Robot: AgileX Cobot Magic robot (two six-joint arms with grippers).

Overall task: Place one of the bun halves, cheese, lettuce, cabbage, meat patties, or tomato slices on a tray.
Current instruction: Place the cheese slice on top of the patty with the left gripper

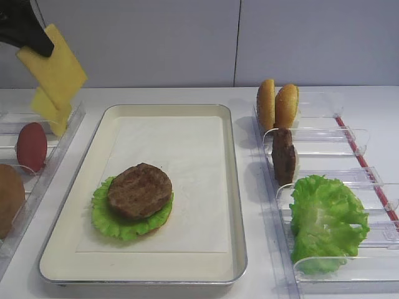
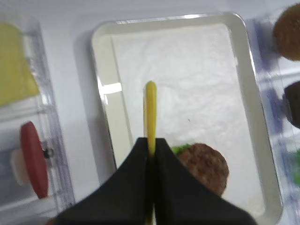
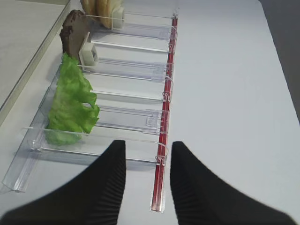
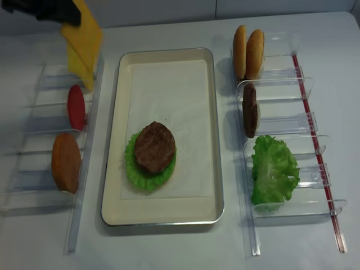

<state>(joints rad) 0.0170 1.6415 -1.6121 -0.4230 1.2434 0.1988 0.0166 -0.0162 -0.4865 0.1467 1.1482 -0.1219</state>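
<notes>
at the upper left of the high view the left gripper [image 1: 38,45] is clamped on a cheese slice [image 1: 57,67], hanging in the air above the left bins. the tray [image 1: 235,205] sits mid-frame, holding a meat patty [image 1: 139,190] on lettuce [image 1: 106,218]. the right gripper [image 3: 147,154] stands with jaws apart, holding nothing, at the bottom of its wrist view.

Clear plastic bins [image 1: 324,140] either side, white table [image 4: 169,247], grey wall [image 1: 187,37], possibly a seam down it
</notes>
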